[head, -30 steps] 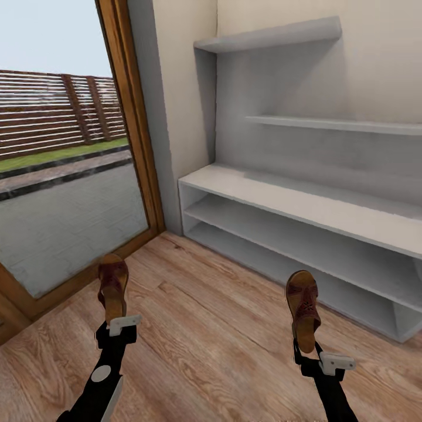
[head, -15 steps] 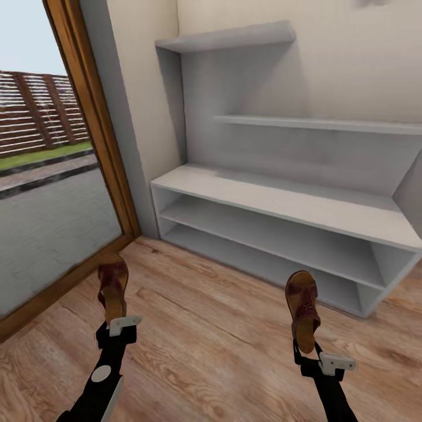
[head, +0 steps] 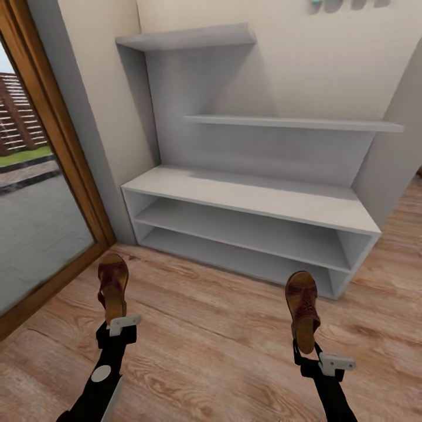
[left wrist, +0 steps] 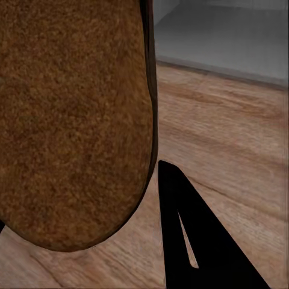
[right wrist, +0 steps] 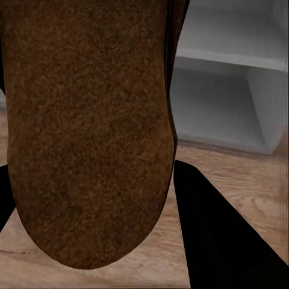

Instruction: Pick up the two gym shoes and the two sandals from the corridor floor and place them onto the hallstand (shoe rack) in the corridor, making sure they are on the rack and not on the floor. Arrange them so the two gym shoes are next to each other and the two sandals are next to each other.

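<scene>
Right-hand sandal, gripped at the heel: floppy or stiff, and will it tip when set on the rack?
Probably stiff: the right gripper holds the sandal by its heel and it juts forward without drooping. Likely light, for the same reason. Its broad flat sole should sit stably on the hallstand, unlikely to tip or roll.

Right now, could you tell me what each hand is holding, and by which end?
The left hand grips one sandal and the right hand the other sandal, each by its near end, far ends pointing toward the hallstand.
</scene>
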Controlling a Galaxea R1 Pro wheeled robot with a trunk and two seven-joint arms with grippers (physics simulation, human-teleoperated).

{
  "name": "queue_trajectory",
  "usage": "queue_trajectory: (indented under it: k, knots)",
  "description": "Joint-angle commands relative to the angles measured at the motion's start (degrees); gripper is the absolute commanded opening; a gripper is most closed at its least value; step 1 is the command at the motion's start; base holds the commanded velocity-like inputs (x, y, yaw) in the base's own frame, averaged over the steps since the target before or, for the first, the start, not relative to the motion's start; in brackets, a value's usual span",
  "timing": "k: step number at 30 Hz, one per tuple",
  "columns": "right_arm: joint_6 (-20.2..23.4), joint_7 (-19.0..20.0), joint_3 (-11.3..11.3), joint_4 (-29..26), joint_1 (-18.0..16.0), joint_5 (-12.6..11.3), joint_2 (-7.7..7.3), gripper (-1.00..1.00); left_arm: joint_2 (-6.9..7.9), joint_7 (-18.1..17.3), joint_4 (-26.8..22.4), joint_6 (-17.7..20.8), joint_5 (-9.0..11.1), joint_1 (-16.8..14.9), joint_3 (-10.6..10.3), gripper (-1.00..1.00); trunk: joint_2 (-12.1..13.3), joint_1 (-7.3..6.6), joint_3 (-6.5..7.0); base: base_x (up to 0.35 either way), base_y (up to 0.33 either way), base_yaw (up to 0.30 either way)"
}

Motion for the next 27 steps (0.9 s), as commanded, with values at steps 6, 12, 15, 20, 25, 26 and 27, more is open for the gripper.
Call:
queue_trajectory:
  k: [6, 12, 15, 20, 25, 26, 27]
  knots:
    - [-0.13, 0.33, -0.22, 0.00, -0.05, 0.26, 0.05, -1.00, -0.04, 0.02, 0.01, -0.07, -0.60, -0.01, 0.09, -1.00, -0.02, -0.01, -0.04, 0.069, 0.278, -0.287]
    - [-0.13, 0.33, -0.22, 0.04, -0.05, 0.26, 0.05, -1.00, -0.04, 0.02, 0.03, -0.12, -0.62, -0.02, 0.09, -1.00, -0.02, -0.01, -0.04, 0.075, 0.172, -0.287]
    - [-0.13, 0.33, -0.22, 0.08, -0.05, 0.26, 0.05, -1.00, -0.04, 0.02, 0.02, -0.12, -0.63, -0.01, 0.09, -1.00, -0.02, -0.01, -0.04, 0.010, 0.023, -0.287]
    - [-0.13, 0.33, -0.22, 0.09, -0.05, 0.26, 0.05, -1.00, -0.04, 0.02, 0.03, -0.12, -0.61, -0.01, 0.09, -1.00, -0.02, -0.01, -0.04, 0.002, 0.005, -0.287]
    - [-0.13, 0.33, -0.22, 0.09, -0.05, 0.26, 0.05, -1.00, -0.04, 0.02, 0.04, -0.11, -0.63, -0.01, 0.09, -1.00, -0.02, -0.01, -0.04, 0.000, 0.001, -0.287]
    - [-0.13, 0.33, -0.22, 0.09, -0.05, 0.26, 0.05, -1.00, -0.04, 0.02, 0.05, -0.11, -0.63, -0.01, 0.09, -1.00, -0.02, -0.01, -0.04, 0.000, 0.000, -0.287]
    - [-0.13, 0.33, -0.22, 0.09, -0.05, 0.26, 0.05, -1.00, -0.04, 0.02, 0.05, -0.11, -0.63, -0.01, 0.09, -1.00, -0.02, -0.01, -0.04, 0.000, 0.005, -0.287]
